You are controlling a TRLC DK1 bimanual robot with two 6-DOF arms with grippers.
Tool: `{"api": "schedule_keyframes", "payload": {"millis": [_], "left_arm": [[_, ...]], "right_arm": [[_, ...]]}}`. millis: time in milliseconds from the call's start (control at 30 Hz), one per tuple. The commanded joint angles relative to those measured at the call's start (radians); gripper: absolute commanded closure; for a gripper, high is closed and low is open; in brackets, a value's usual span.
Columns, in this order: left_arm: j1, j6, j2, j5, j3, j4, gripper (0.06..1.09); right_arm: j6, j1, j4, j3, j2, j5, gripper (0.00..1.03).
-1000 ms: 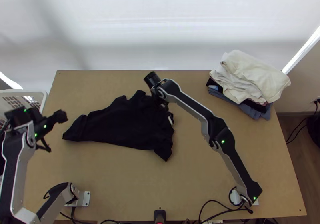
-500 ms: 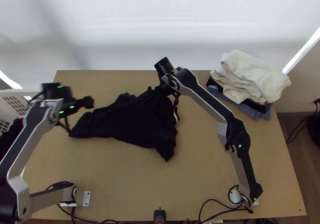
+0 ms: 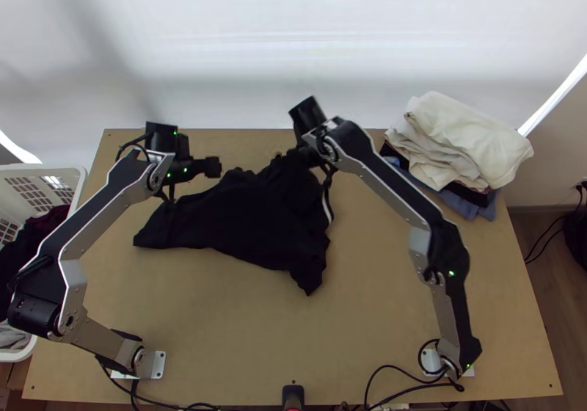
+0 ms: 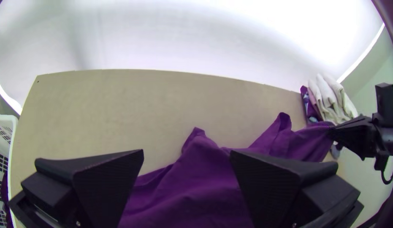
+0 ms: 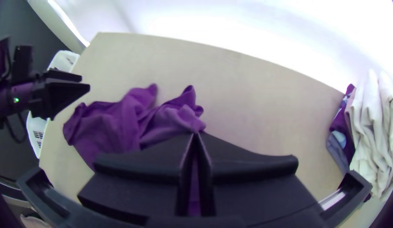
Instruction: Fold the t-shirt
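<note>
T-shirt [image 3: 235, 220], dark and bunched, its left part spread out in a narrowing tail, lies in the space between the two grippers, with most of its cloth on the near side of both sets of jaws. Farthest left, outside the left jaws, stands the basket [image 3: 64, 172] with more laundry in it. The left gripper [image 4: 186, 153] has swung in from the basket side and now hangs over the shirt's far left edge, its jaws wide apart with cloth showing in the gap; whether they touch it, one cannot tell. Nothing is pinched there. Rightward, the right gripper [image 5: 195, 134] has its jaws together on a bit of the shirt's far right part and has lifted it up off the table; the whole shirt has slid a little to the right with it, and cloth stretches from those jaws back toward the left ones. Beyond the right jaws sits a stack of folded clothes [image 3: 462, 139]. For the task, this looks like early straightening, no neat fold being made yet. The left jaws probably need a grip on the far edge next, so both can stretch it; a shallow pinch could slip.
</note>
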Motion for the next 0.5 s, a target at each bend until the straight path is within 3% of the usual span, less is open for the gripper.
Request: {"api": "schedule_keyframes", "payload": {"millis": [0,200,300,467], "left_arm": [[-0.013,-0.027,0.012,-0.008,0.058,0.028,0.1],[-0.031,-0.045,0.046,0.007,0.131,0.009,0.1],[-0.06,-0.087,0.091,0.018,0.206,-0.089,0.1],[-0.145,-0.177,0.124,0.165,0.328,-0.213,0.1]], "right_arm": [[0.01,0.014,0.05,0.027,-0.131,0.022,1.0],[0.009,0.035,0.085,0.027,-0.197,0.027,1.0],[0.009,0.037,0.085,0.021,-0.197,0.033,1.0],[0.009,0.041,0.085,0.013,-0.197,0.035,1.0]]}}
